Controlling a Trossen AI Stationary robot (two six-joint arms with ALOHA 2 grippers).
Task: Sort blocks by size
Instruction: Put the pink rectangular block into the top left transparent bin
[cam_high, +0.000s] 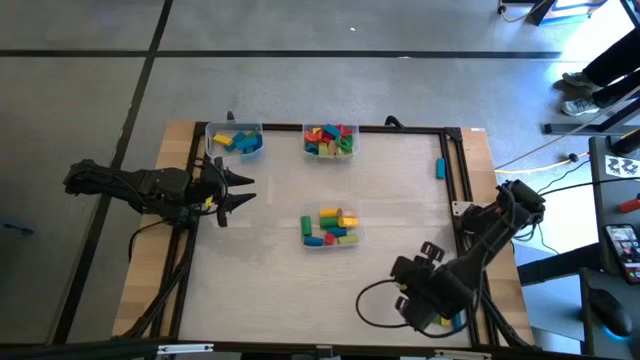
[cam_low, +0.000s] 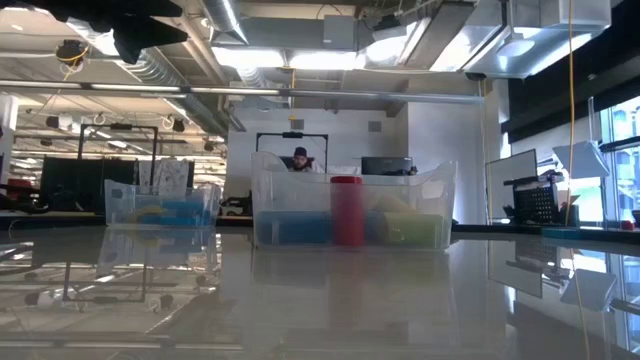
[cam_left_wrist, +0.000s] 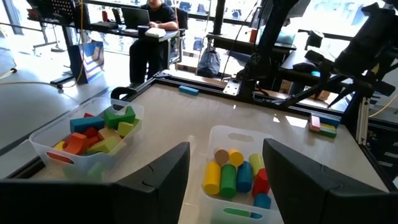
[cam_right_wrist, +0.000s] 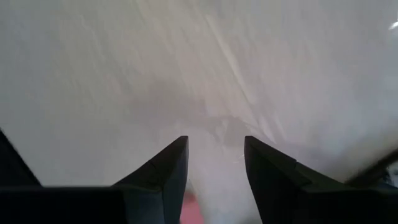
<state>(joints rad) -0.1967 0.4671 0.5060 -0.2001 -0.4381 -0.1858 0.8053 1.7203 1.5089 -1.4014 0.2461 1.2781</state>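
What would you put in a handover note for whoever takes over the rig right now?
Left gripper: open, empty, at the table's left side, facing the tubs.
Right gripper: open, empty, moving near the front right.
Blocks: sorted into three tubs, far-left tub, far-middle tub and centre tub.
Left: one blue block lies loose by the right rail; a few more lie at the front right corner of the work area, seen best in the left wrist view.
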